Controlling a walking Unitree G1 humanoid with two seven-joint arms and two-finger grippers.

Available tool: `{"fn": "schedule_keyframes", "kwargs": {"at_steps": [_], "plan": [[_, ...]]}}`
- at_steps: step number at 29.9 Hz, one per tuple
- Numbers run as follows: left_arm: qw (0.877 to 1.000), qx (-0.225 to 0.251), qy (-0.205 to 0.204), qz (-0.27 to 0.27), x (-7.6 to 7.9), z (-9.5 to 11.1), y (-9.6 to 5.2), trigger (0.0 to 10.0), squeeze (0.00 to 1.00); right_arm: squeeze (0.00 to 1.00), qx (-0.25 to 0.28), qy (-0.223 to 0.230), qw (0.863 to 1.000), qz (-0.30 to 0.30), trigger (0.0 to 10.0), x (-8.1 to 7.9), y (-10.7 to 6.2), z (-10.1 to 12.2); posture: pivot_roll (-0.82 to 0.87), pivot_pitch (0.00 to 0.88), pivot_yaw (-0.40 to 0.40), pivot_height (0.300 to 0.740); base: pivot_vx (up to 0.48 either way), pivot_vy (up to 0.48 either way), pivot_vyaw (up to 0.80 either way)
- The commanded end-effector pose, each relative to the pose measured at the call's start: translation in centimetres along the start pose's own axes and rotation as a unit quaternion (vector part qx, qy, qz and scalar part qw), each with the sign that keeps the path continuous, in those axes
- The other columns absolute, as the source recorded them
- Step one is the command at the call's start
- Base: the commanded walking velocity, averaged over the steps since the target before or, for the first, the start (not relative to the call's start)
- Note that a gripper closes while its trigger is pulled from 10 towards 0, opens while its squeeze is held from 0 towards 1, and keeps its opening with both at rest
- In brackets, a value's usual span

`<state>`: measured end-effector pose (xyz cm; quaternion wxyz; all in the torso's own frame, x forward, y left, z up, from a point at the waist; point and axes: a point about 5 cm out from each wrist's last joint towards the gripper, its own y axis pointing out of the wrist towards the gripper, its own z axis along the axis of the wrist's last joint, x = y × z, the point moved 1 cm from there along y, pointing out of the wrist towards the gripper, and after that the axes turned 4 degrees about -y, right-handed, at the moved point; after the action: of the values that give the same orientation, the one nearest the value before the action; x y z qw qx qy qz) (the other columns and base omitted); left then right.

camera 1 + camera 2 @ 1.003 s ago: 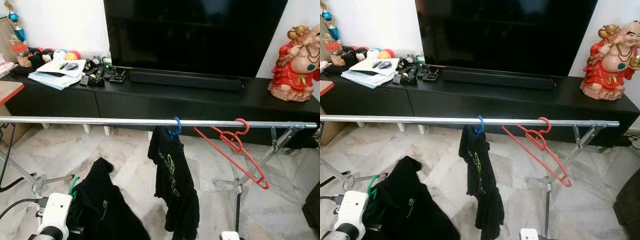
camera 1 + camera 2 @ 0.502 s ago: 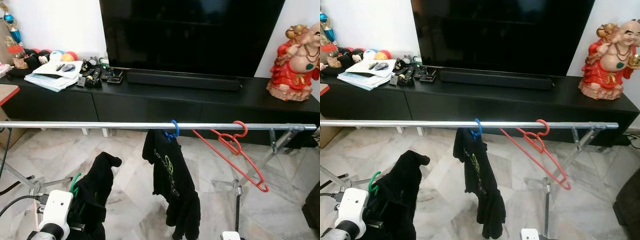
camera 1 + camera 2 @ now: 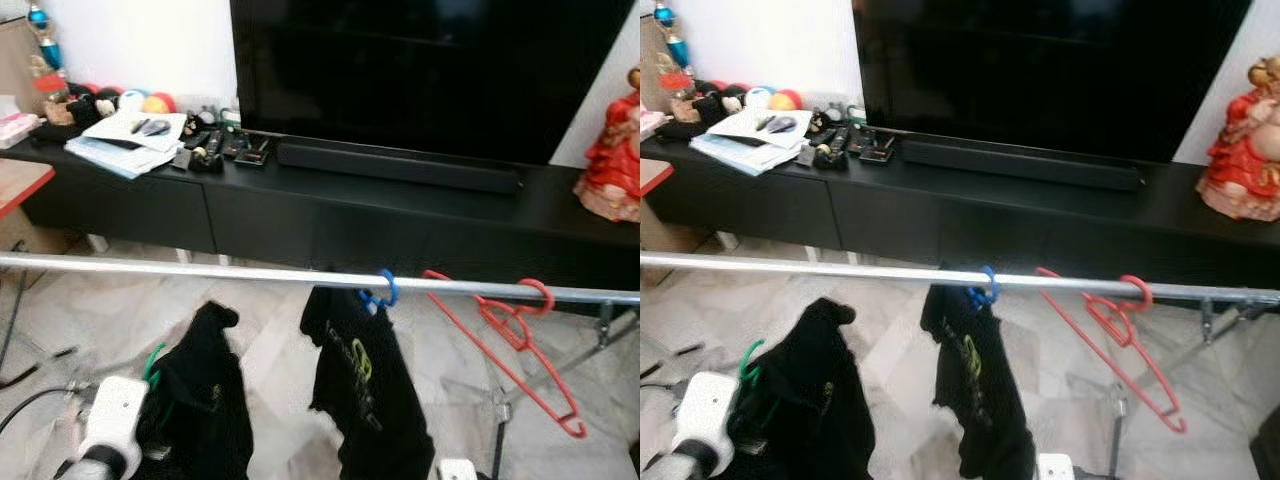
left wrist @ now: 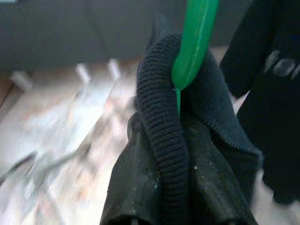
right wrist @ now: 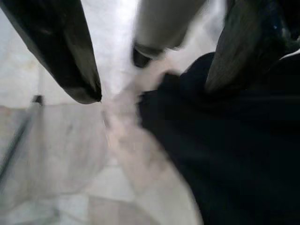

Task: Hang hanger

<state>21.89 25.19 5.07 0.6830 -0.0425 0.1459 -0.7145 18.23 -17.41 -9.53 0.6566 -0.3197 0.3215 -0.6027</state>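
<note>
Left end effector point(image 4: 187, 206) pinching black shirt point(image 3: 195, 400) on green hanger point(image 3: 150, 362), lower left of frame, below rail point(image 3: 200, 270). Right end effector point(image 5: 154, 79) spread. Mid-rail: blue hanger point(image 3: 383, 292) with shirt, empty red hanger point(image 3: 510, 335). TV surface point(image 3: 450, 195) behind.

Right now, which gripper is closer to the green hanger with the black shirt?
Left. The left gripper is at the green hanger, below the rail; the right gripper hangs open over the floor, farther right.

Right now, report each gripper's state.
Left gripper: shut on the green hanger carrying a black shirt.
Right gripper: open, holding nothing.
</note>
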Motion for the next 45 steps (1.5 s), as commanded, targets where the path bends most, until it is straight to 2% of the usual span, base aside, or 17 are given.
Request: {"fn": "schedule_keyframes", "kwargs": {"at_steps": [1, 11, 14, 17, 19, 22, 26, 31, 35, 37, 45], "plan": [[1.0, 0.022, 0.004, -0.017, 0.7, 0.7, 0.2, 10.0, 0.0, 0.0, -0.007, 0.004, 1.0, -0.013, 10.0, 1.1, -0.3, -0.5, 0.05, 0.026, -0.022, 0.74, 0.0, 0.0, 0.0], [0.998, 0.022, 0.01, -0.053, 1.6, 0.9, 0.1, 10.0, 0.0, 0.0, -0.01, 0.0, 1.0, -0.01, 10.0, 0.9, -0.3, -0.7, 0.05, 0.024, -0.024, 0.74, 0.0, 0.0, 0.0], [0.995, 0.025, 0.027, -0.092, 2.3, 1.4, 0.1, 10.0, 0.0, 0.0, -0.009, -0.001, 1.0, -0.009, 10.0, 0.8, -0.3, -0.6, 0.05, 0.027, -0.026, 0.74, 0.0, 0.0, 0.0], [0.989, 0.028, 0.067, -0.127, 2.6, 2.2, 0.3, 10.0, 0.0, 0.0, -0.007, -0.001, 1.0, -0.008, 10.0, 0.8, -0.2, -0.5, 0.05, 0.037, -0.028, 0.74, 0.0, 0.0, 0.0], [0.989, 0.037, 0.091, -0.112, 2.0, 2.9, 0.8, 10.0, 0.0, 0.0, -0.007, -0.003, 1.0, -0.007, 10.0, 0.7, -0.2, -0.4, 0.06, 0.041, -0.03, 0.74, 0.0, 0.0, 0.0], [0.991, 0.058, 0.08, -0.094, 1.3, 4.2, 1.4, 10.0, 0.0, 0.0, -0.006, -0.001, 1.0, -0.008, 10.0, 0.7, -0.2, -0.4, 0.06, 0.045, -0.031, 0.74, 0.0, 0.0, 0.0], [0.99, 0.086, 0.09, -0.067, 0.6, 5.9, 2.4, 10.0, 0.0, 0.0, -0.007, 0.0, 1.0, -0.008, 10.0, 0.7, -0.2, -0.4, 0.06, 0.054, -0.036, 0.74, 0.0, 0.0, 0.0], [0.991, 0.088, 0.075, -0.064, -0.1, 6.4, 2.9, 10.0, 0.0, 0.0, -0.005, 0.003, 1.0, -0.008, 10.0, 0.7, -0.2, -0.4, 0.05, 0.057, -0.035, 0.74, 0.0, 0.0, 0.0], [0.991, 0.082, 0.094, -0.046, -0.8, 6.6, 3.5, 10.0, 0.0, 0.0, -0.005, 0.003, 1.0, -0.01, 10.0, 0.8, -0.2, -0.4, 0.06, 0.063, -0.039, 0.74, 0.0, 0.0, 0.0], [0.994, 0.076, 0.082, -0.021, -1.3, 6.8, 4.1, 10.0, 0.0, 0.0, -0.001, 0.006, 1.0, -0.009, 10.0, 0.8, -0.2, -0.3, 0.05, 0.068, -0.039, 0.74, 0.0, 0.0, 0.0], [0.996, 0.066, 0.059, -0.006, -1.0, 6.7, 5.2, 10.0, 0.0, 0.0, 0.001, 0.006, 1.0, -0.007, 10.0, 0.8, -0.2, -0.2, 0.05, 0.074, -0.044, 0.74, 0.0, 0.0, 0.0]]}}
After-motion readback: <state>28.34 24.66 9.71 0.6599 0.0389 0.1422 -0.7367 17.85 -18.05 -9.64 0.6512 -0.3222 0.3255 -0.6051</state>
